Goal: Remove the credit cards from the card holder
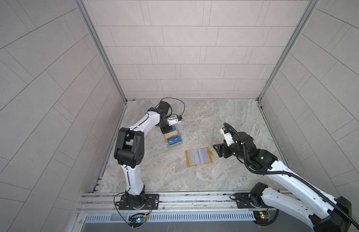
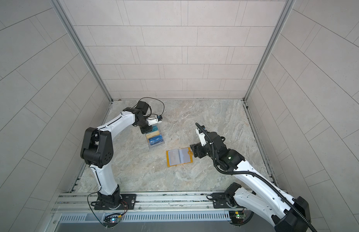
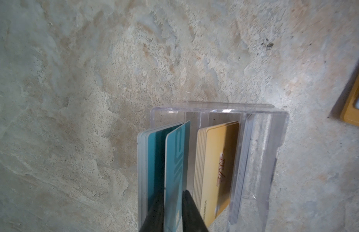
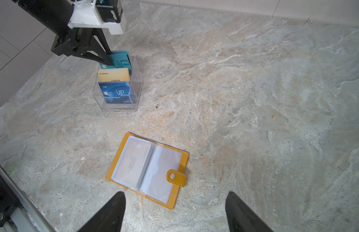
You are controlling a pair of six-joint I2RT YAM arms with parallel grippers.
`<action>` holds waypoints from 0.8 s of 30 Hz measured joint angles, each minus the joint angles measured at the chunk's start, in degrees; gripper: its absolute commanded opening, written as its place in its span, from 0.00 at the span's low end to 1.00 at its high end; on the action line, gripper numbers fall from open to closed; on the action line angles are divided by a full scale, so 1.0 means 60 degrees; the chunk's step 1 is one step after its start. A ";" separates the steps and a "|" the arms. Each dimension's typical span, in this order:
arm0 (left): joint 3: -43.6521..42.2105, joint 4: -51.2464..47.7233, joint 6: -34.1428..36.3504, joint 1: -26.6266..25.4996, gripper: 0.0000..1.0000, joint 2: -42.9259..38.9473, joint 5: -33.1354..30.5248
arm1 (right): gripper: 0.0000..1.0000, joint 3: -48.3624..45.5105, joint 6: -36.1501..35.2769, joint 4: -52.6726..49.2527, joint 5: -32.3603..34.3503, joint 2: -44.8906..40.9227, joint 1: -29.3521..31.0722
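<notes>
While the card holder (image 4: 160, 170) lay open on the desk (image 4: 254, 100), the right claw (image 4: 175, 192) hovered just beside its snap tab (image 4: 172, 176), fingers (image 4: 114, 211) wide apart. One pale card (image 4: 132, 160) sat in its sleeve. Near the card holder, at a clear stand (image 4: 137, 80), the left claw (image 3: 173, 191) straddled a teal card (image 3: 176, 160); grip could not be determined.

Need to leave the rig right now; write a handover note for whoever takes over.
Left tool: fingers straddle a teal card in the clear stand, back tier; grip unclear.
Right tool: open, empty, hovering by the card holder.
Holder lies open on the table; a pale card shows in one sleeve.
Done: gold cards and blue cards sit in the stand.
To do: extract the pale card, check other sleeves.
</notes>
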 measured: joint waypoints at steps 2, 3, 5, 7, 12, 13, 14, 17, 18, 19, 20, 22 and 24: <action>0.0000 0.0000 -0.0073 0.0000 0.25 0.0000 -0.0058 | 0.81 0.0000 0.0007 0.0000 0.0004 -0.0015 0.0000; 0.0000 0.0000 -0.0109 -0.0004 0.26 0.0000 -0.0066 | 0.81 0.0000 0.0015 0.0000 0.0004 -0.0018 0.0000; 0.0000 0.0066 -0.0189 -0.0004 0.27 -0.0007 -0.0164 | 0.81 0.0000 0.0033 0.0004 0.0004 -0.0036 0.0000; 0.0000 0.0168 -0.0262 0.0000 0.28 -0.0011 -0.0291 | 0.81 0.0000 0.0036 0.0004 0.0004 -0.0040 0.0000; 0.0000 0.0397 -0.0452 0.0000 0.33 -0.0106 -0.0503 | 0.81 0.0000 0.0040 0.0004 0.0004 -0.0040 0.0000; 0.0000 0.0437 -0.0477 0.0000 0.33 -0.0146 -0.0528 | 0.81 0.0000 0.0040 0.0004 0.0004 -0.0040 0.0000; 0.0000 0.0481 -0.0510 0.0000 0.34 -0.0204 -0.0532 | 0.81 0.0000 0.0036 0.0004 0.0004 -0.0036 0.0000; 0.0000 0.0554 -0.0590 0.0000 0.34 -0.0426 -0.0535 | 0.81 0.0000 0.0036 0.0015 0.0004 -0.0025 0.0000; 0.0000 0.0565 -0.0605 0.0000 0.34 -0.0484 -0.0535 | 0.81 0.0000 0.0036 0.0022 0.0004 -0.0022 0.0000; 0.0000 0.0576 -0.0616 0.0000 0.34 -0.0568 -0.0535 | 0.81 0.0000 0.0036 0.0029 0.0004 -0.0022 0.0000; 0.0000 0.0586 -0.0634 0.0000 0.35 -0.0634 -0.0535 | 0.81 -0.0004 0.0036 0.0036 0.0004 -0.0022 0.0000; 0.0000 0.0616 -0.0707 0.0000 0.35 -0.0761 -0.0546 | 0.81 -0.0007 0.0040 0.0058 0.0004 -0.0022 0.0000; 0.0000 0.0703 -0.0867 0.0000 0.40 -0.0900 -0.0601 | 0.81 -0.0007 0.0040 0.0058 0.0004 -0.0011 0.0000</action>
